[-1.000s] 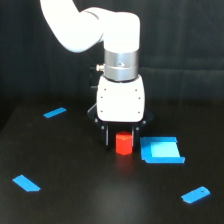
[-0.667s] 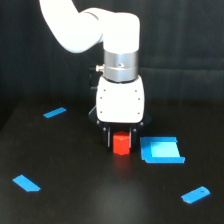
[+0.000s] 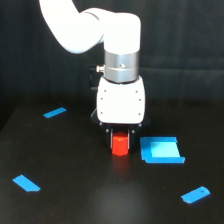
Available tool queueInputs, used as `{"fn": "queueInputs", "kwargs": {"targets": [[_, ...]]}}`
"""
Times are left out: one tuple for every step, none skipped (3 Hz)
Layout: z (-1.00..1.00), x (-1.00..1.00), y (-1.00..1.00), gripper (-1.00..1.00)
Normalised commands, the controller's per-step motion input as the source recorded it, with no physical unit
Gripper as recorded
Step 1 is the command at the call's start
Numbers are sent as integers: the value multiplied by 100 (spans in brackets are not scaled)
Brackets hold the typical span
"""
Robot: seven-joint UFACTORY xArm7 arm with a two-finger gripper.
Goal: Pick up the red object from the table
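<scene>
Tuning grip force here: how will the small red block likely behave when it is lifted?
The red block looks solid and stubby, so probably stiff and light. Its sides look flat, but it may still twist or slip within the pincer around it. Standing upright on the table, it seems unlikely to tip.

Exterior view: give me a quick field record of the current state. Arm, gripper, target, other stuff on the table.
arm: white, coming in from upper left, wrist pointing straight down
gripper: low over the table, dark fingers either side of the red object; contact cannot be told
red object: upright on the table, directly under the gripper, top visible between the fingers
blue square: just to the exterior view's right of the red object, apart from it
flat blue pieces: three, at far left, near left, near right
lifted: cannot tell
</scene>
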Motion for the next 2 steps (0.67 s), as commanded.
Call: {"fn": "queueInputs", "kwargs": {"targets": [[100,-39,-13,-92],[98,-28,-18,-100]]}}
